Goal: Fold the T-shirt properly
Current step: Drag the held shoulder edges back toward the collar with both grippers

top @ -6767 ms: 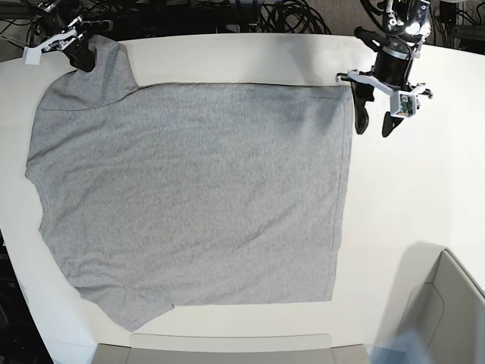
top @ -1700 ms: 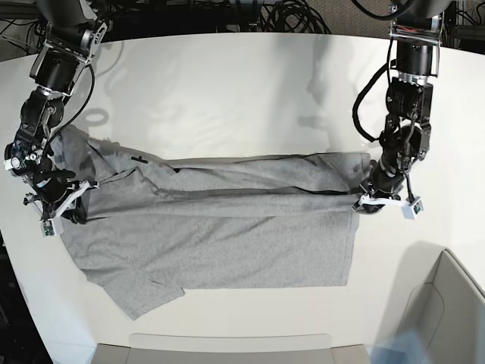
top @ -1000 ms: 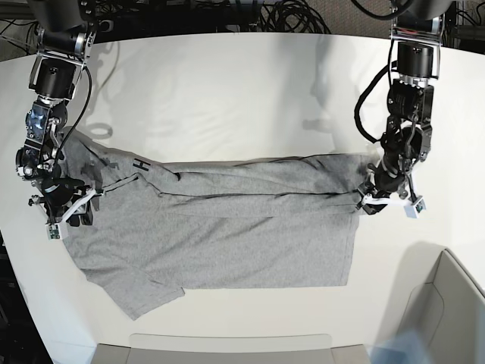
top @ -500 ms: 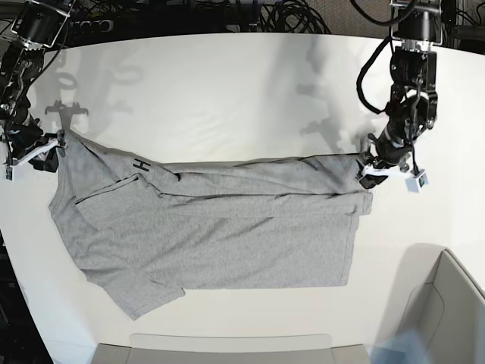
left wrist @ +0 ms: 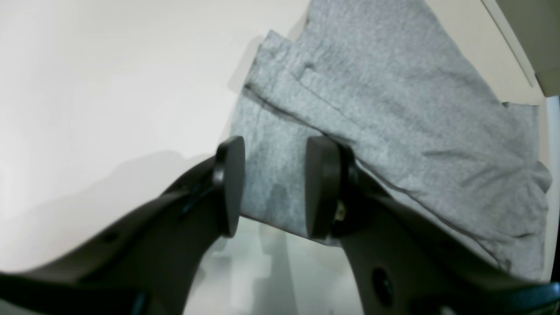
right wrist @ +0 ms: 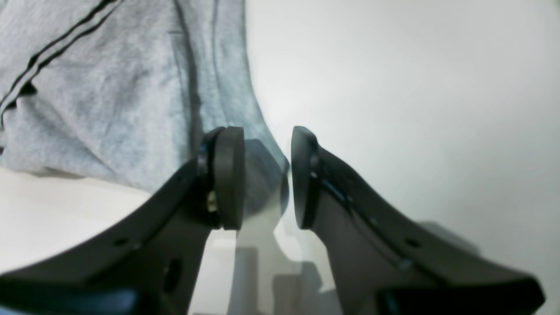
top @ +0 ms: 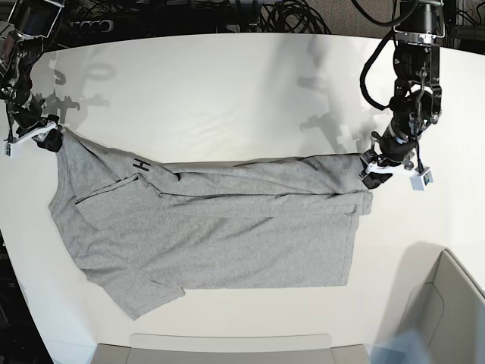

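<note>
The grey T-shirt [top: 227, 227] lies on the white table [top: 227, 91] with its far half folded toward the front, and a black letter H [top: 141, 164] shows on the flap. My left gripper [top: 375, 173] stands over the shirt's right corner. In the left wrist view the left gripper [left wrist: 275, 183] has its jaws apart, with the T-shirt [left wrist: 393, 87] lying flat behind the gap. My right gripper [top: 47, 140] is at the shirt's upper left corner. The right wrist view shows the right gripper [right wrist: 267, 175] open too, and a corner of the T-shirt [right wrist: 109, 87] reaches into the gap.
A beige bin [top: 447, 303] stands at the front right corner. A grey flat edge [top: 227, 350] runs along the table's front. Black cables [top: 265, 15] lie behind the far edge. The table's curved left edge passes close to the right gripper.
Over the last second the right arm stayed near the shirt's upper left corner, and the shirt barely changed. The left arm rose slightly.
</note>
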Motion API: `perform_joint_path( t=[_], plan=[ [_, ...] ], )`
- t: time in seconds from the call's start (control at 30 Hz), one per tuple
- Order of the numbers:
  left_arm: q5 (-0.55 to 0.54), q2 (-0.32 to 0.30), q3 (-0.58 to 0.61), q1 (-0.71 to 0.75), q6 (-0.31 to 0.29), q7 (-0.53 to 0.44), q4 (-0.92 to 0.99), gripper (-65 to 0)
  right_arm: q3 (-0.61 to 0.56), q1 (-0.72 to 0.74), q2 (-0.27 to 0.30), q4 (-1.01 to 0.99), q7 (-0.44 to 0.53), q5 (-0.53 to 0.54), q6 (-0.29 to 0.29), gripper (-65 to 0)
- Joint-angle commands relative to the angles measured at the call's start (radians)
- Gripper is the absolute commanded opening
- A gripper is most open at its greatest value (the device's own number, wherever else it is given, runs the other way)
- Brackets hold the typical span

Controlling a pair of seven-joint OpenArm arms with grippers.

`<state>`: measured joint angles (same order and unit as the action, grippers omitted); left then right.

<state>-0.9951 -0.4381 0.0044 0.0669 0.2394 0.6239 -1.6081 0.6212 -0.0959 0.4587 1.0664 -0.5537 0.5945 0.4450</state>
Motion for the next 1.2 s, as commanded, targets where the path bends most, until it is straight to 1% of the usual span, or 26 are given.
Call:
perform_joint_path(
  t=[0.0,0.13,0.27,0.3,0.33,0.43,0.5,0.57,0.63,0.73,0.8,0.87,1.0,1.17],
  plan=[
    [-0.005,-0.012,-0.010,-0.006,-0.002,-0.012,-0.019,-41.4,-0.011,0.006,0.010,-0.001,-0.018,-0.009,0.021,-46.1],
    [-0.005,-0.012,-0.011,0.017,-0.002,-0.019,-0.021,-41.4,-0.057,0.034,0.008,-0.028,-0.019,-0.005,0.030,-46.3],
    [-0.012,-0.011,-0.022,0.041,-0.002,-0.026,-0.045,-41.1,-0.074,0.034,0.016,-0.028,-0.087,0.126,0.031,-46.3],
    [-0.017,0.002,-0.037,0.041,-0.002,-0.026,-0.045,-40.7,-0.076,0.032,0.018,-0.028,-0.090,0.140,0.031,-46.3],
    [-0.029,0.035,-0.059,0.041,-0.010,-0.026,-0.036,-39.5,-0.076,0.032,0.018,-0.028,-0.090,0.141,0.031,-46.3],
    [-0.083,0.081,-0.108,0.038,-0.013,-0.014,-0.002,-36.0,-0.077,0.032,0.032,-0.028,-0.093,0.141,0.031,-46.3],
    [-0.110,0.092,-0.106,0.037,-0.013,-0.011,0.001,-35.8,-0.077,0.032,0.035,-0.028,-0.093,0.141,0.031,-46.3],
    [-0.112,0.095,-0.105,0.035,-0.013,-0.011,0.007,-35.6,-0.077,0.032,0.036,-0.028,-0.095,0.141,0.031,-46.3],
    [-0.112,0.097,-0.108,0.032,-0.013,-0.011,0.064,-35.6,-0.077,0.032,0.036,-0.028,-0.095,0.141,0.031,-46.3],
    [-0.098,0.097,-0.114,-0.014,-0.012,-0.016,0.154,-35.8,-0.077,0.031,0.039,-0.028,-0.095,0.141,0.031,-46.3],
    [-0.087,0.097,-0.114,-0.017,-0.010,-0.014,0.168,-35.8,-0.079,0.029,0.055,-0.027,-0.095,0.141,0.031,-46.3],
    [-0.072,0.097,-0.114,-0.019,-0.002,-0.011,0.168,-35.8,-0.083,0.031,0.056,-0.024,-0.095,0.141,0.031,-46.3],
    [-0.018,0.100,-0.103,-0.014,-0.005,-0.005,0.168,-35.8,-0.123,0.031,0.061,-0.021,-0.095,0.141,0.031,-46.3],
    [0.032,0.154,-0.048,-0.028,-0.010,0.012,0.168,-35.9,-0.128,0.031,0.051,-0.021,-0.095,0.141,0.031,-46.4]
  ],
)
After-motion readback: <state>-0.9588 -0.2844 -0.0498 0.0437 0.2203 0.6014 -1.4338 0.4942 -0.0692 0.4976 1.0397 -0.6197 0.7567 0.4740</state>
